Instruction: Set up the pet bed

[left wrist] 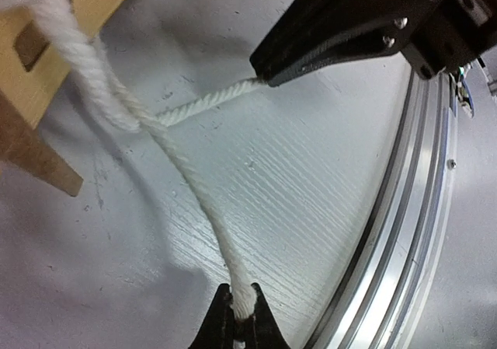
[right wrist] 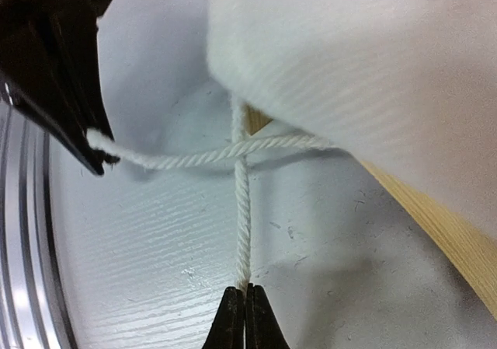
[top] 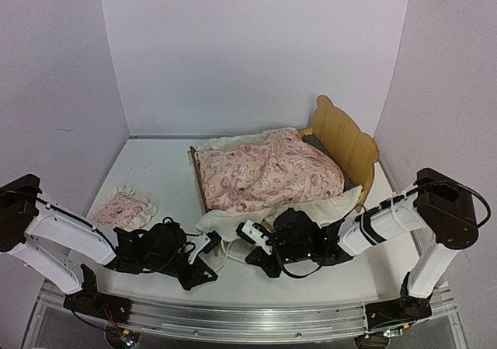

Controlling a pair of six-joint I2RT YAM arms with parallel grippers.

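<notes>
Strands of white cord [left wrist: 186,162] run out from under the near corner of the pet bed [top: 345,139], in the lower middle of the top view, and each hand pinches one. In the left wrist view the left hand [left wrist: 237,318], at the bottom centre, is pressed together on a strand end, while the right hand's tip at the upper right nips the other strand. The right wrist view shows the right hand [right wrist: 245,306] clamped likewise at its bottom edge. The strands cross just short of the wooden frame, which reads as a tie being formed, probably to fasten the bedding down. Both arms lie low and stretched inward over the bench [top: 155,166], wrists nearly meeting. Beyond them, right of centre, the bed stands with its mattress mostly covered by the pink blanket [top: 268,170]. The pillow [top: 124,207] lies well apart at the left, not yet on the bed.
</notes>
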